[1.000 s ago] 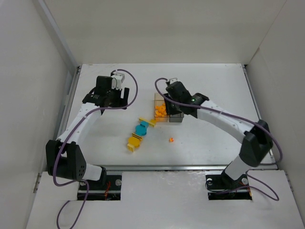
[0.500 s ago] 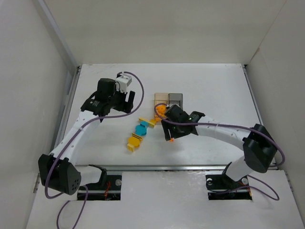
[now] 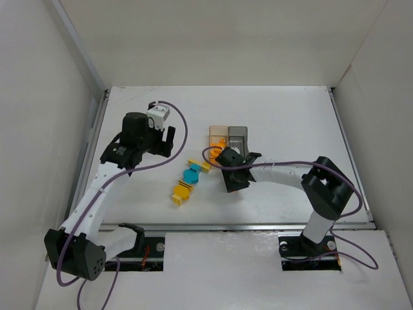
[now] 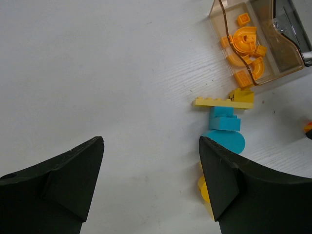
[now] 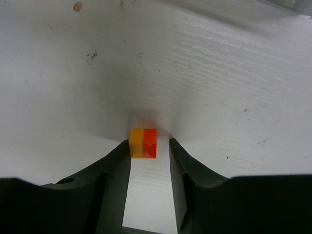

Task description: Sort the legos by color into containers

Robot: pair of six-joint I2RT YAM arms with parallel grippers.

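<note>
Right gripper (image 5: pixel 149 146) first: jaws partly open and down at the table (image 3: pixel 290 116), tips straddling one small orange brick (image 5: pixel 143 143). The brick looks to touch one jaw, with a sliver of table showing before the other, so I judge it bracketed but not yet clamped. The brick is a tiny cube, hard plastic, likely near weightless, stiff and smooth-sided. It will not crush, but it could squirt out or tip if pinched off-centre. Best hold is the two flat opposite side walls, low and centred at the jaw tips, as lined up now. One half reads yellow-orange and the other redder orange; I cannot tell if that is two pieces or just lighting. From above, the brick is hidden under the gripper, which sits just in front of the containers. The amber box (image 3: pixel 218 131) and grey box (image 3: pixel 238 134) are joined side by side, and the amber one already holds a heap of orange pieces (image 4: pixel 243 41). The left gripper (image 4: pixel 151 146) has jaws wide open, holds nothing and hovers over bare table. Beside it is a loose row of legos: a yellow plate (image 4: pixel 222 102), teal pieces (image 4: pixel 225 124) and a yellow striped piece (image 3: pixel 182 191), all unsorted on the table near the boxes.
</note>
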